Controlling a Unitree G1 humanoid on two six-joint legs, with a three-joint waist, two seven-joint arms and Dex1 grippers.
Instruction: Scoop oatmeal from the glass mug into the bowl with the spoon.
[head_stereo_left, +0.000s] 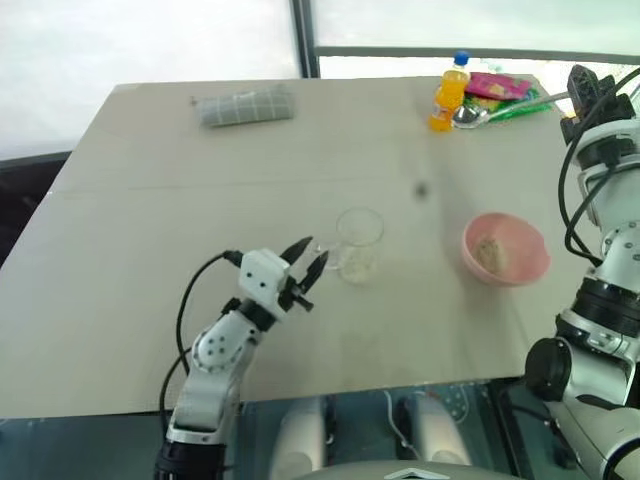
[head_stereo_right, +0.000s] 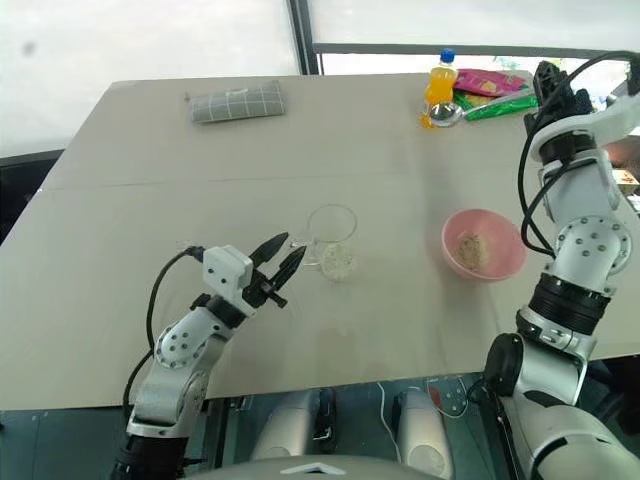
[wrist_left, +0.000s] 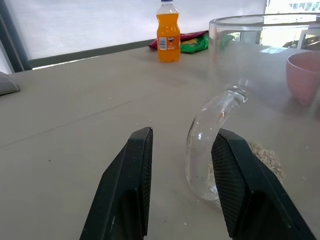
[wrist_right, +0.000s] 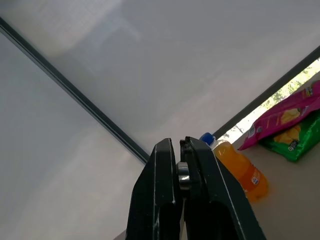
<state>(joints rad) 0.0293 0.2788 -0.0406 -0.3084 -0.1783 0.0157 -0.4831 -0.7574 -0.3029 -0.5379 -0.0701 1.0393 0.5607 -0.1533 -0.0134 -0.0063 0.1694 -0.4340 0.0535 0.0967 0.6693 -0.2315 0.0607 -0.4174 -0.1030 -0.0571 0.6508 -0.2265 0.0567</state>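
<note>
Worktop (head_stereo_left: 150, 300): pale beige, holding everything; the glass mug is my landmark.
Folded cloth (head_stereo_left: 243, 105): far behind the mug, to its left.
My left gripper (head_stereo_left: 305, 265): partly open, holding nothing, one finger either side of the mug's handle.
Glass mug (head_stereo_left: 358, 243): upright, mid-worktop, oatmeal (head_stereo_right: 338, 260) inside.
Bottle (head_stereo_left: 451, 92): far beyond the mug, rightward.
Bowl (head_stereo_left: 506, 248): right of the mug, oats inside.
My right gripper (wrist_right: 181, 200): pinched on the spoon (head_stereo_left: 480, 115), raised far right of the mug.
</note>
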